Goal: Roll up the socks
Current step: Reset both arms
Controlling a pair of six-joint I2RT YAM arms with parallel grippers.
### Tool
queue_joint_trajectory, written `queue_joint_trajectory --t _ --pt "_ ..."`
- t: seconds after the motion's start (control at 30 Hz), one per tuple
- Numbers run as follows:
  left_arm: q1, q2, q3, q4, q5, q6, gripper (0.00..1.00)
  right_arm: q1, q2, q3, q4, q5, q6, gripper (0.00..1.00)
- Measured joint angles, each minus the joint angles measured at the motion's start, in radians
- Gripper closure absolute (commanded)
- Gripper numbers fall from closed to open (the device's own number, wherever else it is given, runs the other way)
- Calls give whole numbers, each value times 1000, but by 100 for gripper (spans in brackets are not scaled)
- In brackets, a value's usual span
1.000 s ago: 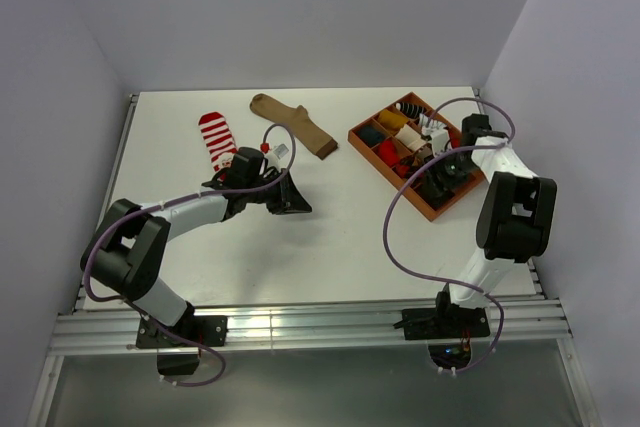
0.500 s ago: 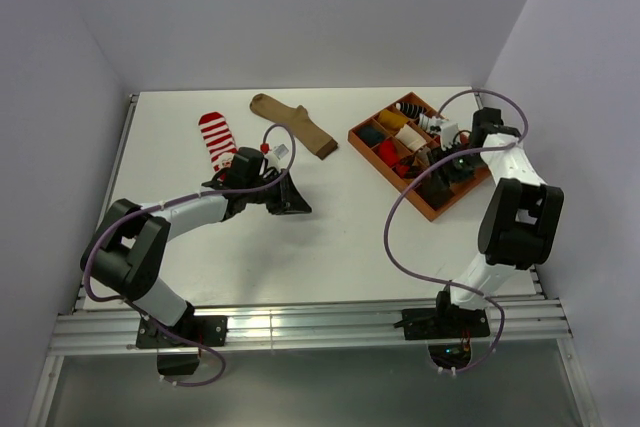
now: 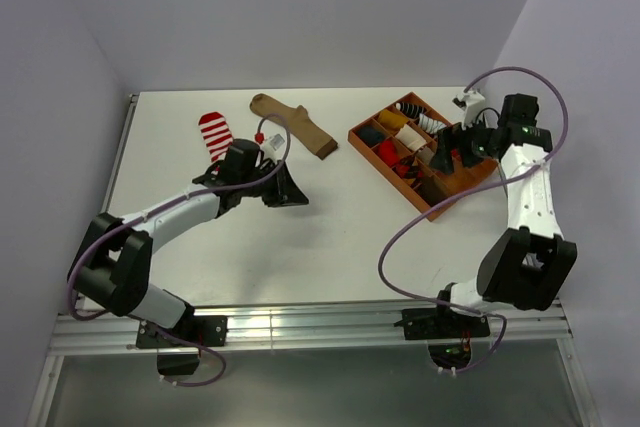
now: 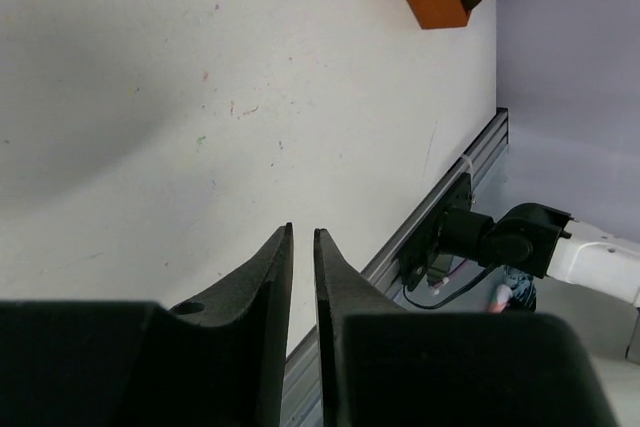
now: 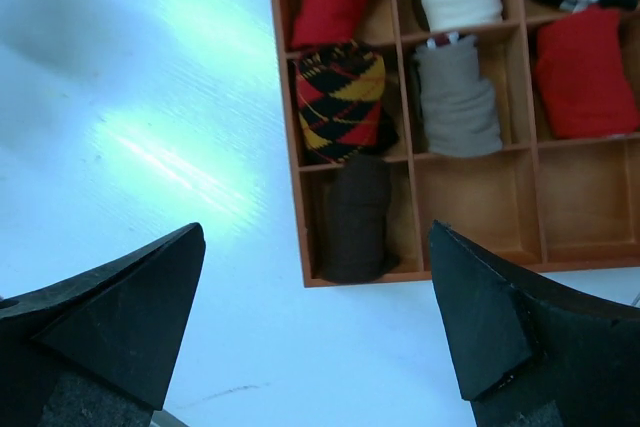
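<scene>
The left white-and-black robot arm [image 3: 175,212] stretches low from its base, forward and toward the middle. Its black two-finger left gripper [image 4: 302,231] points to the right. Its fingers [image 4: 268,287] are almost together, with only a thin slit between them and nothing inside. The right white-and-black robot arm [image 3: 528,187] rises steeply, with the wrist turned to the left. Its black right gripper [image 5: 315,232] looks downward, with both fingers spread wide apart and empty.
</scene>
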Motion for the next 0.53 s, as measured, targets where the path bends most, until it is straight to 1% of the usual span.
queue_joint_trajectory --t 0.17,0.33,0.53 --pt "0 -47 37 -58 -34 24 78 -6 -103 -2 24 -58 50 0" --pt "0 -66 50 -95 -55 33 78 -6 -211 -49 87 -90 85 0" --pt "0 -66 51 -121 -69 42 78 -7 -237 -60 101 -112 92 0"
